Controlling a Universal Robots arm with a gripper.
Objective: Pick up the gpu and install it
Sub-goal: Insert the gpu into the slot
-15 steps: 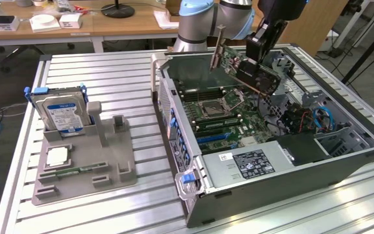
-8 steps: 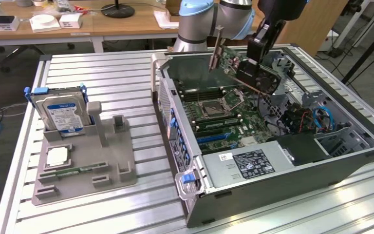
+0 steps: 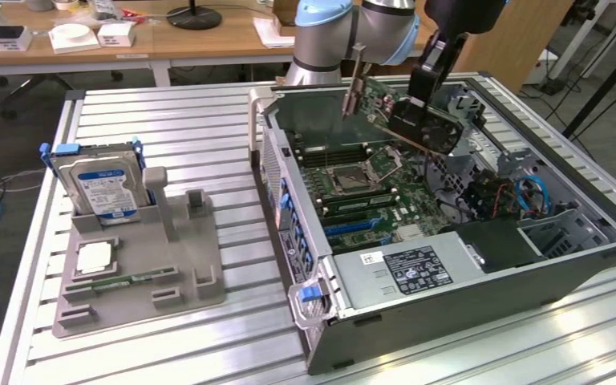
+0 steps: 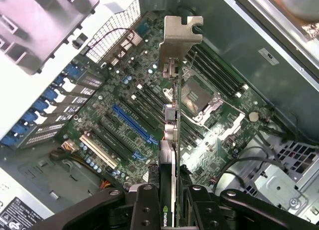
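Wrist view: the gpu (image 4: 171, 140) is clamped edge-on in the end effector (image 4: 169, 205), bracket (image 4: 179, 38) leading, above the motherboard (image 4: 114, 110) near its blue slot (image 4: 132, 122), seemingly held so to let its edge meet a slot. The exterior view adds what that hides: the gpu hangs tilted, clear of the motherboard, above the open case (image 3: 468, 309).

Open PC case (image 3: 458, 313) hugs the slatted table's (image 3: 180, 112) edge on the exterior view's right, motherboard (image 3: 364, 200) exposed inside. Over by the opposite edge, a grey holder tray (image 3: 185, 277) carries an upright hard drive (image 3: 99, 186) and a flat-lying memory stick (image 3: 126, 281).
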